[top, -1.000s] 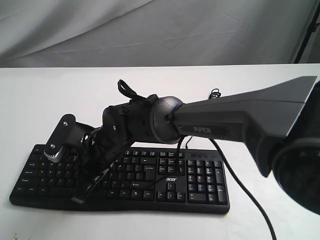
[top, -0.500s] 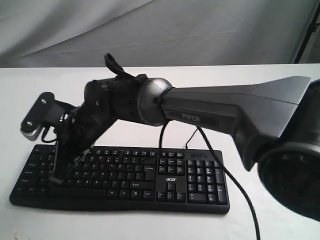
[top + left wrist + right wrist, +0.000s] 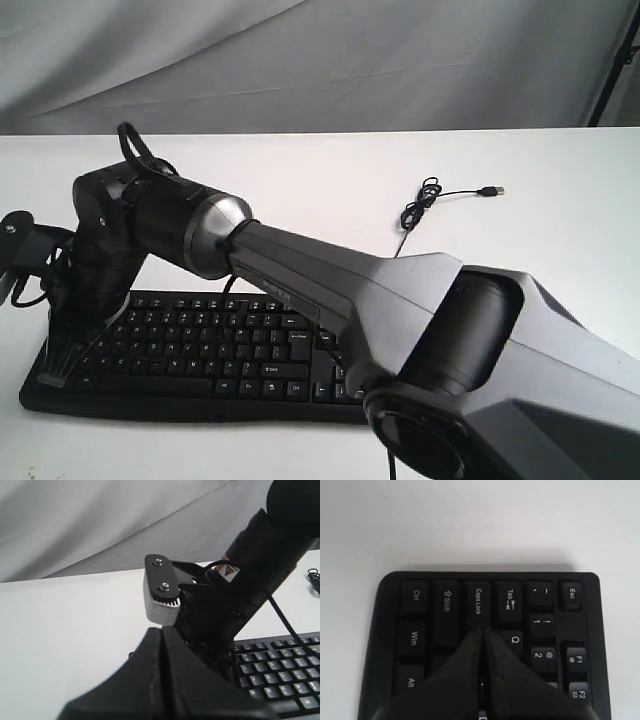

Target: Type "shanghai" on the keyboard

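Observation:
The black keyboard [image 3: 250,350] lies along the front of the white table. My right arm reaches across it to its left end. The right gripper [image 3: 52,378] points down at the keys near that end. In the right wrist view the right gripper [image 3: 482,631] is shut with nothing in it. Its tips sit just past the Caps Lock key [image 3: 477,601], beside Q [image 3: 515,640], and the fingers hide the key under them. Whether the tips touch a key I cannot tell. The left gripper [image 3: 162,632] is shut and empty beside the keyboard [image 3: 280,665], facing the right arm's wrist.
The keyboard's thin black cable [image 3: 430,200] coils on the table behind it, its USB plug [image 3: 492,190] lying loose. The right arm's wrist camera block [image 3: 161,597] hangs close in front of the left gripper. A grey cloth backdrop [image 3: 300,60] rises behind the table.
The right arm has swung left along the keyboard, from the middle keys to the left end. Its forearm now crosses low over the keyboard's right half and hides the number pad.

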